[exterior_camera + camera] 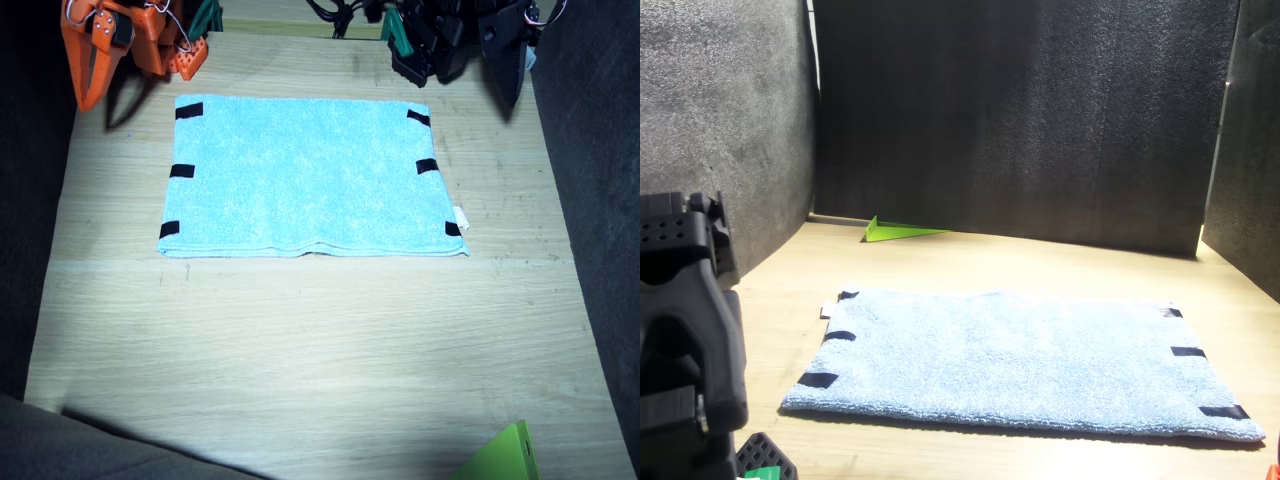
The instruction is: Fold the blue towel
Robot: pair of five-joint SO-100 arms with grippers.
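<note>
Green first: nearest us in the fixed view, at abt 5 o'clock on the table's near edge, we see a bright green wedge-shaped piece [503, 457]; in the front view it lies far back against the dark foam wall [1040, 110]. Pale wood-grain table [300, 350] is bare betw. it and the cloth.

Next out, the blue towel [310, 178] lies flat, spread in the far half of the table, roughly centre to 12 o'clock. Its long axis runs 9-to-3 o'clock across the fixed view, short axis 6-to-12. The near long edge shows two stacked layers w/ a small ripple near mid-edge. Black tape marks [181, 170] sit three along the 9 o'clock short edge and three along the 3 o'clock one. A tiny white tag [460, 216] sticks out at the 3 o'clock edge near the near corner; no writing we can read on it, nor any brand elsewhere.

Farthest, at 11 o'clock, the orange right arm's gripper [92, 60] hangs just beyond the towel's corner, not touching; its jaws look spread, holding nothing. At 1 o'clock the black left arm's gripper [505, 60] hovers past the other far corner, apart from the cloth; we can't tell whether it's parted or closed, too dark.
</note>
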